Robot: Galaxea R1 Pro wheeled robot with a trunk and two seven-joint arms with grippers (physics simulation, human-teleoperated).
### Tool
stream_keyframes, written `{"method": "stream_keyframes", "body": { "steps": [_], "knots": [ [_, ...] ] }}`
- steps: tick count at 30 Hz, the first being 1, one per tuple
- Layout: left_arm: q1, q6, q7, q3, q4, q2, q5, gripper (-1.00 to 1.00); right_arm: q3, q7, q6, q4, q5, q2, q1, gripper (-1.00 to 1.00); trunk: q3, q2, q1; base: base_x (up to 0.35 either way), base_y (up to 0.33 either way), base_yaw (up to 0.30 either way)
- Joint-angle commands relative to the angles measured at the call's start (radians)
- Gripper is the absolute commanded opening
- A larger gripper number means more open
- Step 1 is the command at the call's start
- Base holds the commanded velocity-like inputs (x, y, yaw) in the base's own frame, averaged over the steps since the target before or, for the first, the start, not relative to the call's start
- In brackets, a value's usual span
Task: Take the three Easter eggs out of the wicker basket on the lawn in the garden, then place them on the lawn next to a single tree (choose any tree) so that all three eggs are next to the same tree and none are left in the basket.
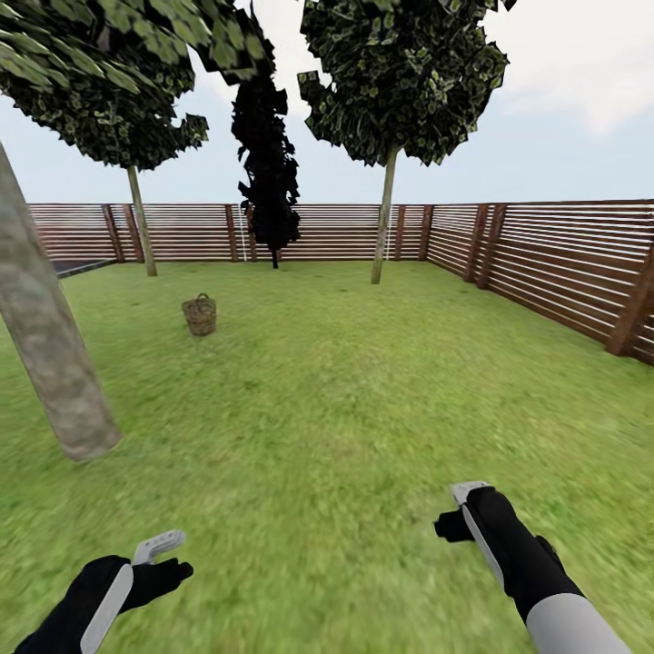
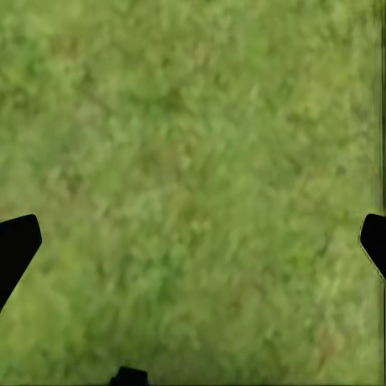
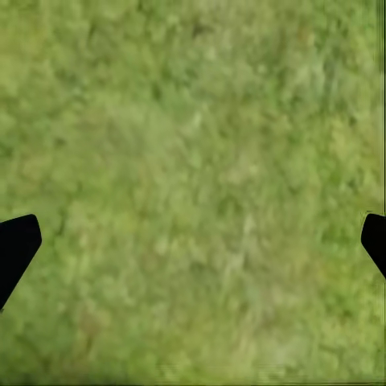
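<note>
The wicker basket (image 1: 200, 314) stands on the lawn (image 1: 363, 381) in the garden, well ahead and left of centre; the Easter eggs are hidden at this distance. A thick grey-brown tree (image 1: 41, 327) trunk leans at the near left. My left gripper (image 1: 168, 556) hangs low at the bottom left and my right gripper (image 1: 459, 509) at the bottom right, both far short of the basket. In each wrist view the two black fingertips (image 2: 18, 245) (image 3: 18, 245) stand wide apart over bare grass, so both grippers are open with nothing in them.
Two slimmer trees (image 1: 386, 218) (image 1: 141, 222) and a black-leaved tree (image 1: 268, 182) stand near the back. A horizontal-slat wooden fence (image 1: 554, 263) closes the back and right side. A dark patch (image 1: 82, 266) lies at the far left by the fence.
</note>
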Motion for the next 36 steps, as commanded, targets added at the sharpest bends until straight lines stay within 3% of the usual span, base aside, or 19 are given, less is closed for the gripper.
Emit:
{"method": "stream_keyframes", "body": {
  "steps": [1, 7, 21, 27, 36],
  "knots": [
    [0.000, 0.005, 0.003, 0.001, -0.001, 0.000, 0.007, 1.00, 0.004, 0.002, 0.016, -0.001, 0.005, -0.001, -0.001, 1.00, -0.001, -0.001, 0.001, 0.339, 0.000, -0.260],
    [0.000, 0.005, 0.003, 0.001, -0.001, 0.000, 0.007, 1.00, 0.003, 0.003, 0.052, -0.001, 0.004, -0.001, -0.001, 1.00, -0.001, -0.001, 0.001, 0.339, 0.000, -0.217],
    [0.000, 0.005, 0.003, 0.001, 0.004, -0.013, 0.006, 1.00, 0.006, 0.001, 0.053, -0.001, 0.011, 0.001, -0.001, 1.00, -0.001, -0.001, 0.001, 0.339, 0.000, -0.010],
    [0.000, -0.106, 0.003, 0.001, 0.037, -0.024, 0.006, 1.00, 0.006, 0.001, 0.053, -0.001, 0.011, 0.001, -0.001, 1.00, -0.001, -0.001, 0.001, 0.339, 0.000, 0.000],
    [0.000, -0.120, 0.002, 0.001, 0.043, -0.024, 0.007, 1.00, 0.006, 0.001, 0.053, -0.001, 0.012, 0.001, -0.001, 1.00, -0.001, -0.001, 0.001, 0.339, 0.000, 0.000]
  ]
}}
